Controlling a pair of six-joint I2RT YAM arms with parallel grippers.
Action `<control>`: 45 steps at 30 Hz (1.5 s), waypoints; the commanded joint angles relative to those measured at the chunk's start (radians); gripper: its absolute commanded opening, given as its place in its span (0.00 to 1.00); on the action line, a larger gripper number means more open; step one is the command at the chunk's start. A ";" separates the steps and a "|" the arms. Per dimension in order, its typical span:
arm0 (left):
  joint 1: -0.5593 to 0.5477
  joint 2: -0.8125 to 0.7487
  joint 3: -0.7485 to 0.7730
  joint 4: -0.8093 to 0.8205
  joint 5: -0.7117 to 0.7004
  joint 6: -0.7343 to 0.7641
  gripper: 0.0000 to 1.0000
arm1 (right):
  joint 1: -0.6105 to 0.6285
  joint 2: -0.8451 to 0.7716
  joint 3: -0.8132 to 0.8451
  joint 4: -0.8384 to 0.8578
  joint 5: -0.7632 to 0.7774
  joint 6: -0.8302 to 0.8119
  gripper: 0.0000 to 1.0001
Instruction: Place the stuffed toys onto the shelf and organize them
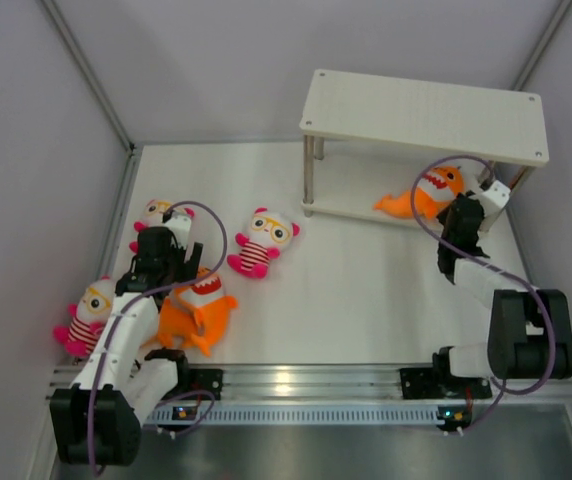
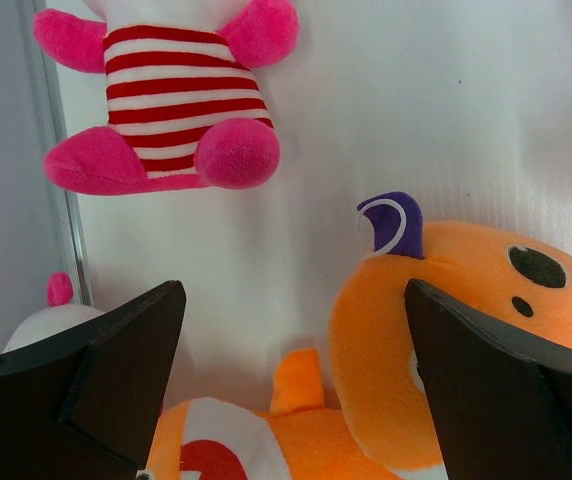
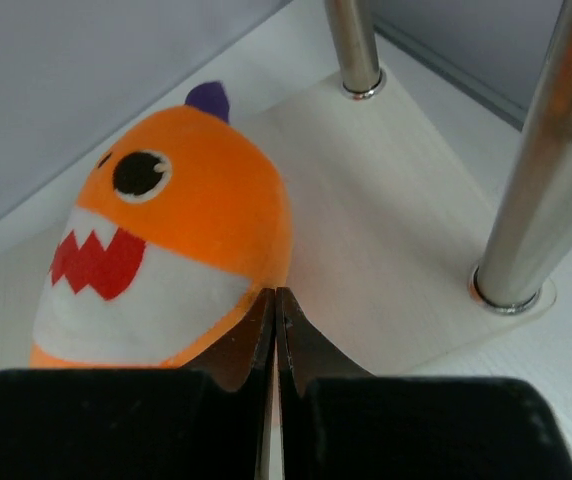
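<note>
The left pincer (image 2: 291, 292) is spread over an orange shark (image 2: 466, 340); the right pincer (image 3: 275, 296) is clenched empty beside a second shark (image 3: 176, 250).

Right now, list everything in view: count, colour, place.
shelf: one, pale wood, two tiers, far right of the table.
table: one, white, under everything.
shelf shark: one, orange, lying on the lower tier.
table sharks: seemingly two, orange, pressed together, near left.
dolls: three, white and pink with red stripes, on the table's left half.
left gripper: one, black, open above the table sharks.
right gripper: one, black, shut on nothing, close beside the shelf shark.
</note>
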 commanded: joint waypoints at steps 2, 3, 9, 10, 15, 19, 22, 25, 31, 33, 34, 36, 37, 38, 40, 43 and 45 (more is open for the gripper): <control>-0.005 0.001 0.024 -0.026 -0.002 0.017 0.98 | -0.053 0.093 0.105 0.073 0.011 -0.038 0.00; -0.005 0.001 0.024 -0.028 0.000 0.017 0.98 | -0.058 0.108 0.112 0.074 0.011 -0.041 0.00; -0.005 0.002 0.022 -0.031 -0.003 0.019 0.98 | -0.060 0.041 0.120 0.006 -0.015 -0.127 0.08; -0.005 0.004 0.022 -0.029 -0.002 0.020 0.98 | -0.054 -0.020 0.106 -0.058 -0.009 -0.124 0.16; -0.005 0.005 0.024 -0.029 -0.005 0.019 0.98 | 0.049 -0.221 0.010 -0.162 0.107 -0.129 0.22; -0.005 0.005 0.022 -0.031 0.003 0.022 0.98 | 0.172 -0.333 -0.041 -0.231 0.157 -0.156 0.17; -0.005 0.004 0.024 -0.031 0.004 0.020 0.98 | 0.327 -0.318 -0.097 -0.052 0.103 -0.262 0.16; -0.005 0.005 0.024 -0.032 0.000 0.020 0.98 | 0.423 -0.173 -0.035 0.090 0.046 -0.357 0.16; -0.005 -0.001 0.024 -0.035 -0.002 0.022 0.98 | 0.445 0.099 0.203 -0.019 0.031 -0.506 0.35; -0.005 -0.001 0.025 -0.035 0.001 0.022 0.98 | 0.453 0.121 0.229 -0.057 -0.003 -0.558 0.53; -0.005 -0.001 0.024 -0.034 0.004 0.025 0.98 | 0.454 0.141 0.258 -0.108 -0.004 -0.575 0.61; -0.005 0.004 0.024 -0.034 0.017 0.027 0.98 | 0.456 0.186 0.301 -0.171 0.012 -0.624 0.63; -0.005 0.005 0.021 -0.035 0.020 0.027 0.98 | 0.457 0.206 0.341 -0.214 0.026 -0.640 0.63; -0.005 0.007 0.022 -0.034 0.024 0.030 0.98 | 0.460 0.225 0.355 -0.226 0.037 -0.655 0.62; -0.005 0.007 0.021 -0.034 0.024 0.030 0.98 | 0.467 0.274 0.390 -0.254 0.052 -0.693 0.62; -0.005 0.005 0.019 -0.034 0.020 0.030 0.98 | 0.467 0.338 0.447 -0.311 0.083 -0.712 0.60; -0.005 0.007 0.021 -0.034 0.020 0.028 0.98 | 0.462 0.369 0.467 -0.347 0.104 -0.712 0.59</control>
